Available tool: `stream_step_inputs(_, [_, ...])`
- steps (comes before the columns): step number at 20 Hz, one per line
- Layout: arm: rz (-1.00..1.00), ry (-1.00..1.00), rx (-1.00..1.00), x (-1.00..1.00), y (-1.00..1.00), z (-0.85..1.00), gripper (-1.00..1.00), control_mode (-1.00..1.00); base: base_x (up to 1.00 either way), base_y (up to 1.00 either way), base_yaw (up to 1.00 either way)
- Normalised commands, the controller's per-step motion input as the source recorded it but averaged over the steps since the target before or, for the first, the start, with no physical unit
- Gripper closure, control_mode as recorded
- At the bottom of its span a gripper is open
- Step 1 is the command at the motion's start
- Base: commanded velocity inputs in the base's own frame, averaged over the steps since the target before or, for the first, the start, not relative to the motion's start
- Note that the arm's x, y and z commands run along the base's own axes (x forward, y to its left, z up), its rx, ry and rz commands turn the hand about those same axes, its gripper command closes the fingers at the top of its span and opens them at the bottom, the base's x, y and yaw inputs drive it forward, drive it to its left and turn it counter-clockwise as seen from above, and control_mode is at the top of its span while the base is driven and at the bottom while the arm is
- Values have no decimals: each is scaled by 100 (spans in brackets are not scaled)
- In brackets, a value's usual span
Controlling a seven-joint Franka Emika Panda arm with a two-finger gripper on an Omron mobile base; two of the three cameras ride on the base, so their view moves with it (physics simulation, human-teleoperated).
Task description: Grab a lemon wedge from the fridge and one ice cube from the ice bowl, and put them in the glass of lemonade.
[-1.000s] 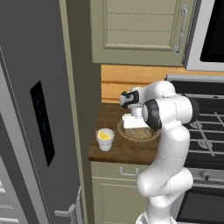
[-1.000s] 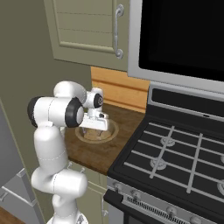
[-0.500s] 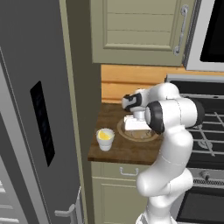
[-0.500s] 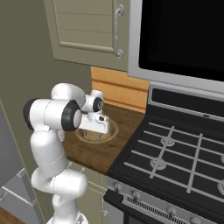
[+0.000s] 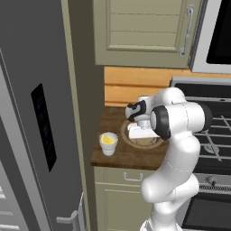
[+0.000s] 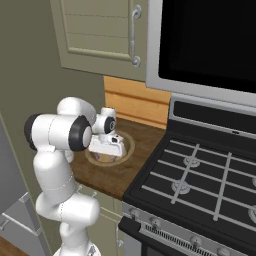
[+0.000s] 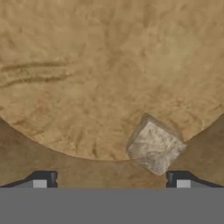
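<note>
Nearby, wooden counter (image 5: 116, 153), grey fridge (image 5: 40, 113), black stove (image 6: 200, 175)

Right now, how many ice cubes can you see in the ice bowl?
1. The ice cube lies by the ice bowl's near edge, ahead of the open gripper's right fingertip. Others may be hidden.

Beige-green wall cabinets (image 5: 140, 31) w/ bar handles are mounted over a dark wood countertop (image 5: 122, 155), backed by an orange wood-plank backsplash (image 5: 135, 85). A black gas range (image 6: 200, 175) w/ grates is set to the right — a black microwave (image 6: 210, 40) above. Base cabinet drawer (image 5: 126, 178) is seen below.
</note>
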Motion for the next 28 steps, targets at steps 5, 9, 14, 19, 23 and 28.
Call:
stream_step_inputs(5, [0,0,-8,38,0,13,-100,-100,0,0,0])
stream_step_inputs(9, [0,7,-2,27,0,-9,-100,-100,0,0,0])
stream_step_inputs(14, [0,2,-1,0,-11,-11,-100,-100,0,0,0])
stream_step_inputs(19, [2,0,0,-1,-17,-3,-100,-100,0,0,0])
stream_step_inputs(23, [8,-1,0,-2,1,-31,-100,-100,0,0,0])
stream_step_inputs(28, [8,0,0,0,0,-36,-100,-100,0,0,0])
